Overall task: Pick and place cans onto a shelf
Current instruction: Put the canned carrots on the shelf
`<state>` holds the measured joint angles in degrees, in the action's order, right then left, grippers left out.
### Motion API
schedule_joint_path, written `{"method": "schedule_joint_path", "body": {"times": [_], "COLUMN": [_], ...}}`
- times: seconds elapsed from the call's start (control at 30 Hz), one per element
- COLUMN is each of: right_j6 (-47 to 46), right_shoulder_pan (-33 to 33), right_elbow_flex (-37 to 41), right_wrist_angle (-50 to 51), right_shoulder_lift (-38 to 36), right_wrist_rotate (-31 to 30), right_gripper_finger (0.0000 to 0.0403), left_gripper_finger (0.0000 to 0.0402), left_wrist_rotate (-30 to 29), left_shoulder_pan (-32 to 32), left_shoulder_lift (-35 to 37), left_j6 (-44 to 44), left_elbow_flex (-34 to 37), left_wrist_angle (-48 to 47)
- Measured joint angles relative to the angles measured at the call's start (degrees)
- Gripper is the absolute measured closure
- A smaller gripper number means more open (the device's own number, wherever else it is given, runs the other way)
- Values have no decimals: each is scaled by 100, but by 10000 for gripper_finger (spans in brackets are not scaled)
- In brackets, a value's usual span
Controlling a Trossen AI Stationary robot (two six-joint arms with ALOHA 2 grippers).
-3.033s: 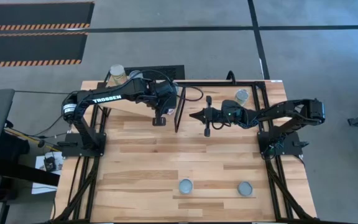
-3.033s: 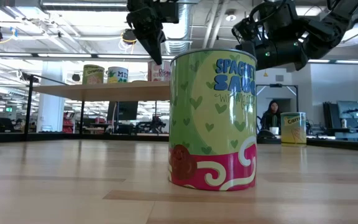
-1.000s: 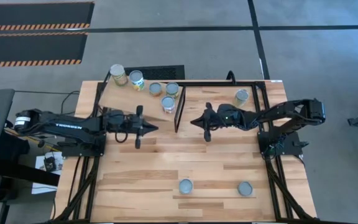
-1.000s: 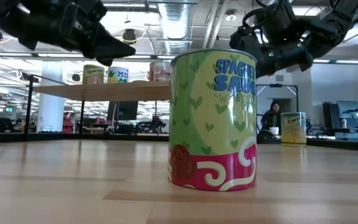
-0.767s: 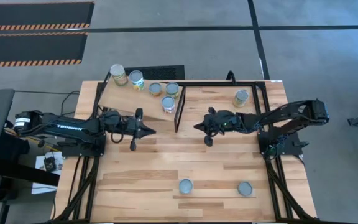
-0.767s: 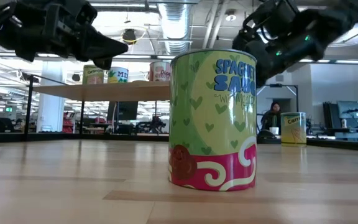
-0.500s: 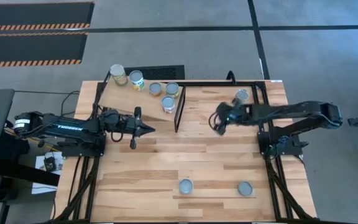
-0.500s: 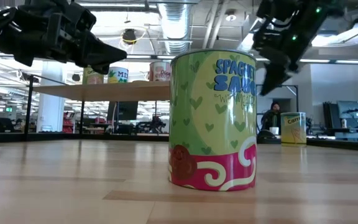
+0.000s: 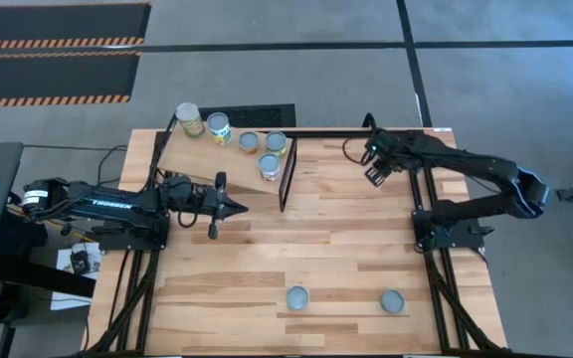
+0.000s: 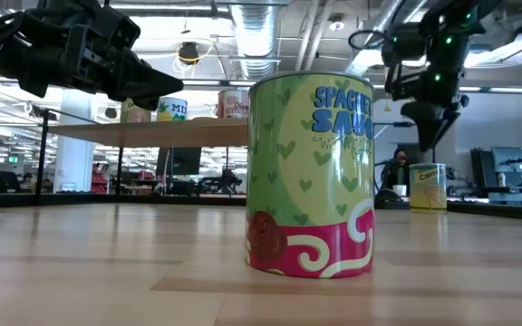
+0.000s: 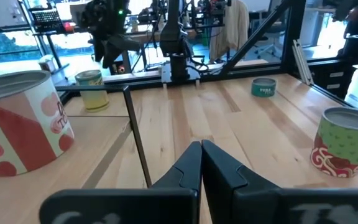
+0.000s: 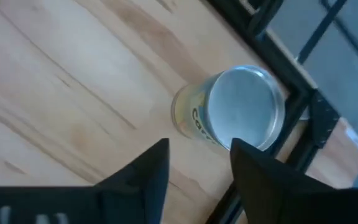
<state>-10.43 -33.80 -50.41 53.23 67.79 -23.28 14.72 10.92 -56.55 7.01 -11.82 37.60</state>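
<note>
A yellow-labelled can [image 12: 235, 118] with a silvery top stands upright on the table by its far right edge, also seen in the low view [image 10: 427, 186]. My right gripper [image 12: 199, 152] hangs open above it, pointing steeply down, touching nothing; in the high view the gripper [image 9: 373, 175] and its arm cover the can. Several cans [image 9: 250, 142] stand on the slanted shelf [image 9: 212, 164] at the far left. Two more cans [image 9: 296, 296] [image 9: 393, 301] stand near the front edge. My left gripper [image 9: 235, 207] is shut and bare, level, left of the table's middle.
The black frame rail [image 12: 303, 99] runs right beside the yellow can. An upright black bar [image 9: 286, 174] marks the shelf's right end. A big green can [image 10: 311, 172] fills the low view's foreground. Bare planks [image 9: 316, 239] lie in the middle.
My right gripper has swung from the table's middle toward the far right corner, sunk a little and tipped from level to pointing steeply down over the yellow can. No can has moved.
</note>
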Motion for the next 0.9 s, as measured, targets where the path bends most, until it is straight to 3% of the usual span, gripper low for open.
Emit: {"method": "schedule_joint_path", "body": {"times": [0.2,0.5,0.67,0.9], "right_j6": [558,1102,1355,1408], "right_shoulder_pan": [-576,-1038,-1167,-948], "right_elbow_flex": [0,0,-37,-31], "right_wrist_angle": [-257,-576,-628,-537], "right_shoulder_lift": [309,921,1205,1129], "right_wrist_rotate": [467,464,363,487], "right_gripper_finger": [192,229,275,386], "left_gripper_finger": [401,401,401,401], "left_wrist_rotate": [-2,-4,-4,-7], "left_shoulder_pan": [0,0,0,0], "left_shoulder_lift": [0,0,0,0], "left_j6": [4,4,4,-69], "left_elbow_flex": [-1,1,1,-1], "left_wrist_angle": [-67,-101,-100,-105]}}
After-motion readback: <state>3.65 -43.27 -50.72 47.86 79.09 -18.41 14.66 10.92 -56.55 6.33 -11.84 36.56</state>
